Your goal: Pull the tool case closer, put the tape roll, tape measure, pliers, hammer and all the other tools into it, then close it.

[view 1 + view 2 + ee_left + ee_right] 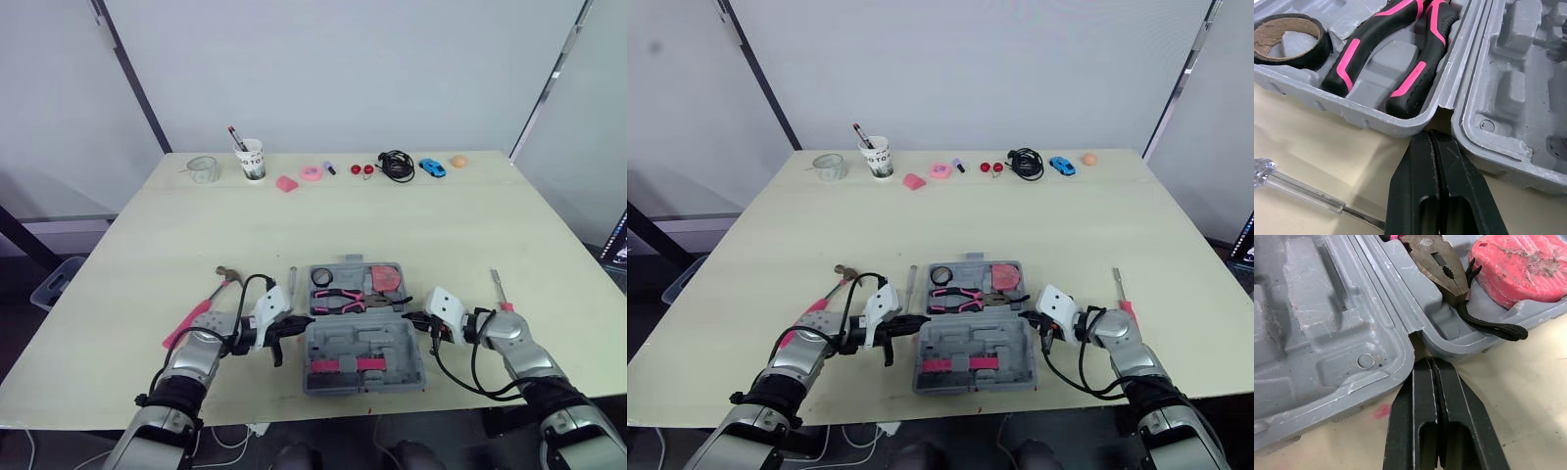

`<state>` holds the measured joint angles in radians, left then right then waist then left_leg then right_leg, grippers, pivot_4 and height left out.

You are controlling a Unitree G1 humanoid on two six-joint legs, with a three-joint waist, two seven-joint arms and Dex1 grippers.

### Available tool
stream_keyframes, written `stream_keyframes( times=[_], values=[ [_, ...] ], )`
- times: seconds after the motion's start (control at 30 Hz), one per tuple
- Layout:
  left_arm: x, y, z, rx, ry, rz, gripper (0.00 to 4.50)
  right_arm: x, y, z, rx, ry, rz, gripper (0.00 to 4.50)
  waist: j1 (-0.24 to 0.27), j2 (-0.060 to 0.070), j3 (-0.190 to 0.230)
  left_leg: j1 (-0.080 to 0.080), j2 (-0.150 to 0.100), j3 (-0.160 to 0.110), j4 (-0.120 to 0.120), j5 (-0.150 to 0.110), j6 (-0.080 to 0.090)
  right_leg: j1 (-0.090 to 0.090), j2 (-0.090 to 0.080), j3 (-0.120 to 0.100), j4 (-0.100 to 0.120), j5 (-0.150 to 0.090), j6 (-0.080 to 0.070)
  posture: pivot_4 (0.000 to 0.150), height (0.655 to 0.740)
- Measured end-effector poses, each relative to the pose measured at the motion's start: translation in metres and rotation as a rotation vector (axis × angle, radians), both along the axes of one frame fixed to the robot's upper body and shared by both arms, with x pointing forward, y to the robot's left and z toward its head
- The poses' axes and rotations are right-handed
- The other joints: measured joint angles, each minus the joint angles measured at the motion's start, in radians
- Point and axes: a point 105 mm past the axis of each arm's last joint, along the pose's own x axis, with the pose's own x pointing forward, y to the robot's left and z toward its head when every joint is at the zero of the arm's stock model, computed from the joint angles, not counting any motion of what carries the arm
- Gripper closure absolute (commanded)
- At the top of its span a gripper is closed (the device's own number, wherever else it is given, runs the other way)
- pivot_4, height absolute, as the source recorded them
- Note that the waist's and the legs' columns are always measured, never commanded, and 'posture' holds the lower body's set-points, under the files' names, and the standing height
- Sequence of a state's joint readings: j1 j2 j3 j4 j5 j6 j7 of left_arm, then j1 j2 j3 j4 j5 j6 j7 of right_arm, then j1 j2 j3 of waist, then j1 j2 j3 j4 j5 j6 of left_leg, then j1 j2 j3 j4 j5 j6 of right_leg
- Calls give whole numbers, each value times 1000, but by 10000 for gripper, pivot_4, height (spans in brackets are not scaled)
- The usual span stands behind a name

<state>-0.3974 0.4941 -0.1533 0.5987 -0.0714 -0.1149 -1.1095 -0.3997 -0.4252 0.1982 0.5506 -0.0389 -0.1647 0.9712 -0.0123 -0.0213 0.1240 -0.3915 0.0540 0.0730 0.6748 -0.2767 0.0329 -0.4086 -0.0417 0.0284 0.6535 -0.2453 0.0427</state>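
Observation:
The grey tool case [364,345] lies open at the near middle of the table, lid half toward me. Its tray holds a black tape roll [1290,36], pink-and-black pliers [1396,54] and a pink tape measure [1520,267]. My left gripper [1429,139] is shut, its tip at the hinge gap on the case's left side. My right gripper [1427,363] is shut too, its tip at the hinge gap on the right side. A pink-handled hammer [201,311] lies left of my left arm. One screwdriver [292,279] rests left of the case, another [500,289] right of it.
Along the far edge stand a clear glass [203,168], a cup with a pen [252,159], a pink tape ring [312,172], a black cable [396,164], a blue toy car [432,167] and an orange ball [458,160]. Bare tabletop lies between them and the case.

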Motion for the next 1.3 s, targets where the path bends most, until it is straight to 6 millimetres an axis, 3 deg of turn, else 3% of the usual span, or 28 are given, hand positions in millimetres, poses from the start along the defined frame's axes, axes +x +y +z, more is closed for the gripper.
stream_keyframes(
  times=[0.63,0.73,0.8,0.97,1.03,1.23,1.3],
  values=[
    [-3,7,4,22,-37,13,44791,3,-19,6,-21,-95,-62,45000,-3,0,0,-1,1,0,-1,0,0,-1,0,0,0,0,0,1500,7400],
    [-7,29,15,26,-65,65,44791,-2,-40,4,-27,-109,-131,45000,-2,0,1,-1,1,0,-3,0,0,-1,0,0,-1,0,0,1500,7400],
    [-8,29,21,1,-85,73,44791,-3,-43,7,-3,-120,-153,45000,-1,0,1,-1,1,-1,-3,0,0,-2,0,0,-2,0,0,1500,7400],
    [-12,37,51,-129,-178,159,44791,-9,-58,37,175,-178,-269,45000,0,0,1,-1,3,-2,-3,0,0,-1,-2,1,-3,0,0,1500,7400],
    [-15,42,55,-146,-196,194,44791,-14,-64,41,207,-173,-301,45000,0,0,1,-1,2,-2,-3,0,0,-1,-2,1,-3,0,0,1500,7400],
    [-37,81,69,-238,-236,414,44791,-39,-109,48,302,-131,-498,45000,1,0,1,-1,3,-2,-5,0,0,-1,-4,1,-7,0,0,1500,7400],
    [-48,99,68,-243,-235,514,45000,-49,-129,50,311,-127,-581,37575,0,0,1,-1,3,-2,-6,0,0,-1,-5,1,-8,0,0,1500,7400]
  ],
)
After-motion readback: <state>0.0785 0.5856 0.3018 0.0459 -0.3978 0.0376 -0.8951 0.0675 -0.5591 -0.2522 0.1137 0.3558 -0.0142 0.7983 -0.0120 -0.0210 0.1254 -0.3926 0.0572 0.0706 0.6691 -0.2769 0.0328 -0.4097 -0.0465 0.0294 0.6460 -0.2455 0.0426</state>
